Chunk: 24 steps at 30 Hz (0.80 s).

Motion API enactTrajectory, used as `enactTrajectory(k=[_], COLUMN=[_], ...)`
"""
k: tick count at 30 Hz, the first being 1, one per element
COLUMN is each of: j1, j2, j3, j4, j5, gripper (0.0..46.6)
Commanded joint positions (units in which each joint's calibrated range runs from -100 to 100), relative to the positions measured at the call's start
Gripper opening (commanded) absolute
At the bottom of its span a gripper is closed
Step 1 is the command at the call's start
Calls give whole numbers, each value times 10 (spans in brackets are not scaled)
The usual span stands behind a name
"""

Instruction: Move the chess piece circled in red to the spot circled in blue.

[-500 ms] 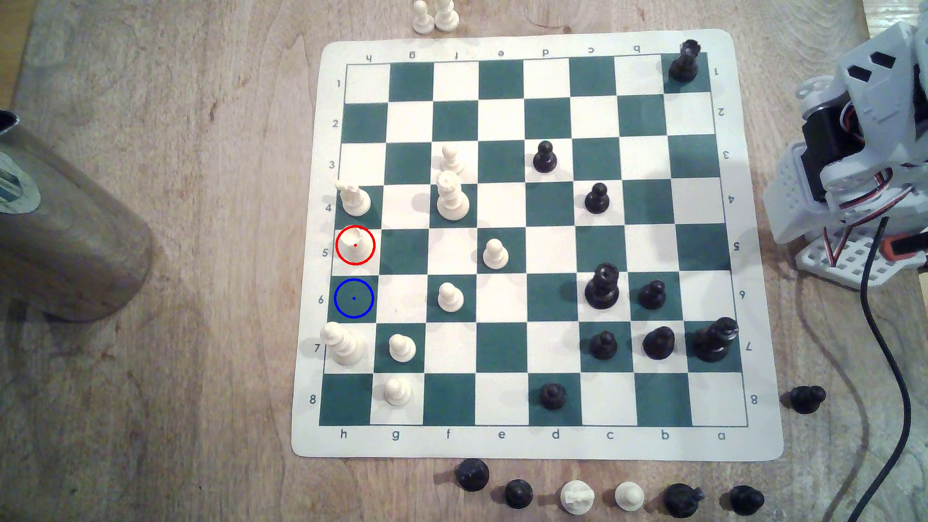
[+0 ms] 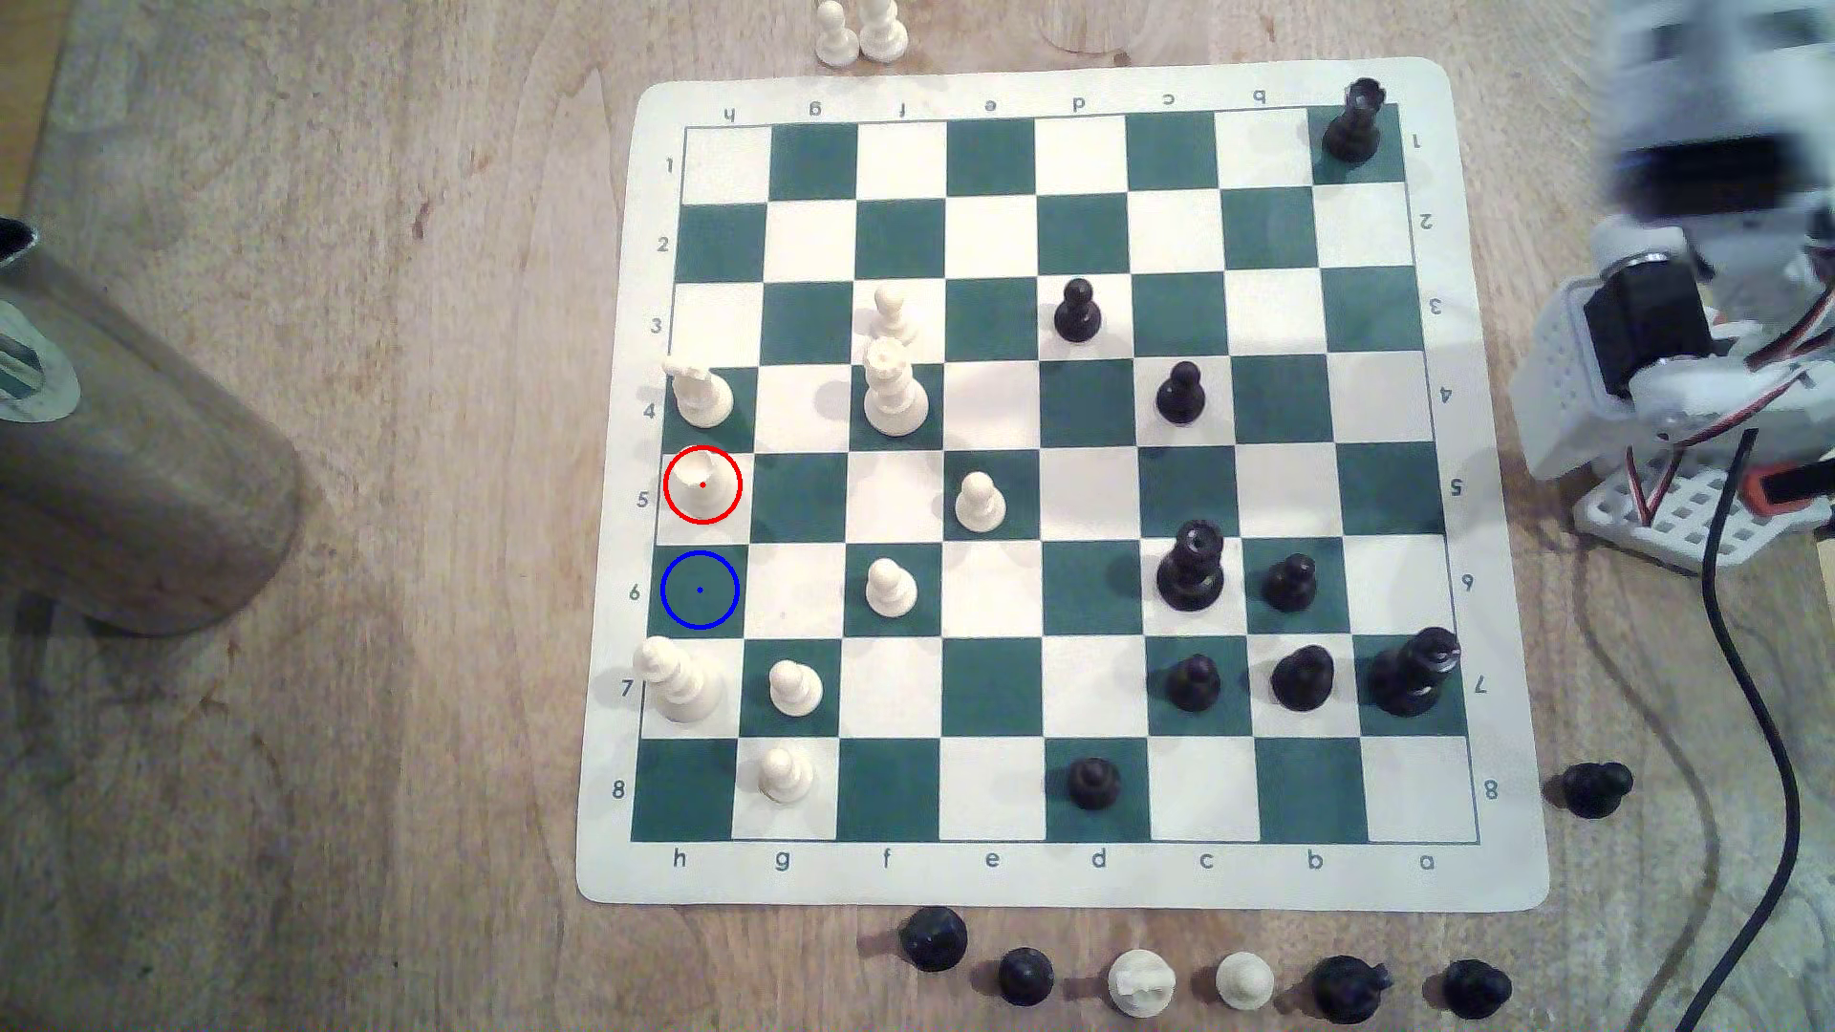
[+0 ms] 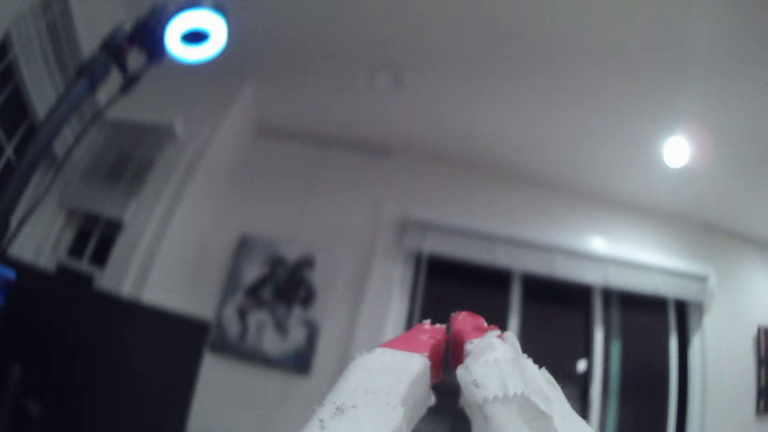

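Wrist view has my gripper pinched closed on nothing, aimed up at the room; I'd open wide, then drop straight onto the piece, clear of the one beside it.

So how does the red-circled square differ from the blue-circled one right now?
The red-circled square is white and holds the cream chess piece; the blue-circled spot is dark green and holds nothing. The red one lies in row 5, the blue one in row 6, directly below it in the exterior view. Both are in the h column at the exterior view's left edge of the board, each with a centre dot.
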<state>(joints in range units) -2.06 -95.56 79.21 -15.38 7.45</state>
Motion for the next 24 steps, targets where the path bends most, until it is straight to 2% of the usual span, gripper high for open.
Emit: enactTrajectory(k=[1,4,5,8,11,12,14,21,24], j1=[24,54,66,61,41,33,20,10,23], j2=[-1,17,62,160,317,364,471,694,776], j3=[-80,-101,-128,-164,-256,-296,-381,-541,-615], j4=[190,270,329,345,390,406,422,423,443], j5=[-2,-2,-3,-3,-2,-12,-48,-87,-106], gripper=[2,2,2,5,8,14,39,54,90])
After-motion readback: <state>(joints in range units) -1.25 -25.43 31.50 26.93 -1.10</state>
